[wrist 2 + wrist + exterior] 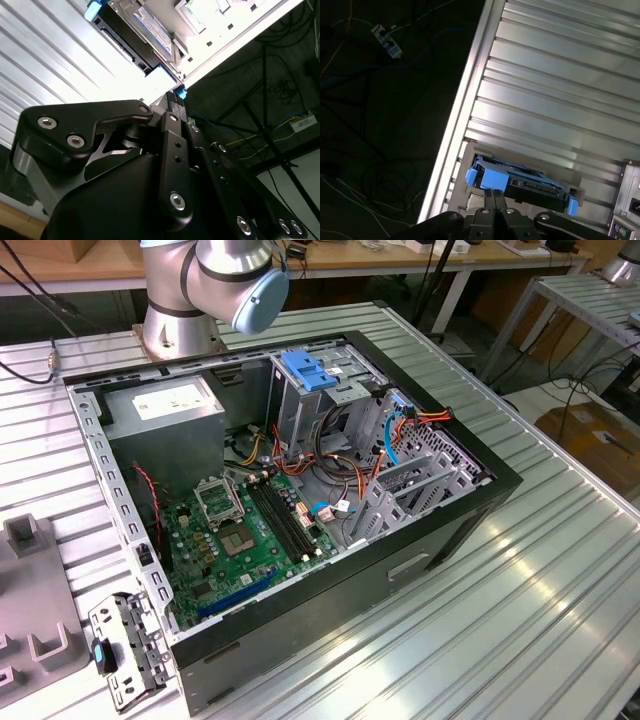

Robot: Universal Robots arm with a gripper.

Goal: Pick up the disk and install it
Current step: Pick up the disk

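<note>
Blue-bracketed disk (532,186) at ribbed table (560,100) edge

Ribbed aluminium bench (520,600) carries open computer case (330,615), grey fixture (30,610), perforated bracket (125,650); disk (530,186) near bench edge.

Worktop (520,620): ribbed silver metal.
Computer case (440,540): black, side open, lying mid-worktop.
Motherboard (240,540): green, flat inside the case.
Grey box (165,410): white sticker on top, in the case's far corner at the exterior view's left.
Drive cage (310,390): tall grey metal with a blue plastic top, upright beside the grey box.
Cables (340,465): orange and red, bunched by the cage.
Perforated bracket (125,650): just beside the case, toward the worktop's near edge.
Power strip (386,41): on the dark floor beyond the worktop's edge.
</note>
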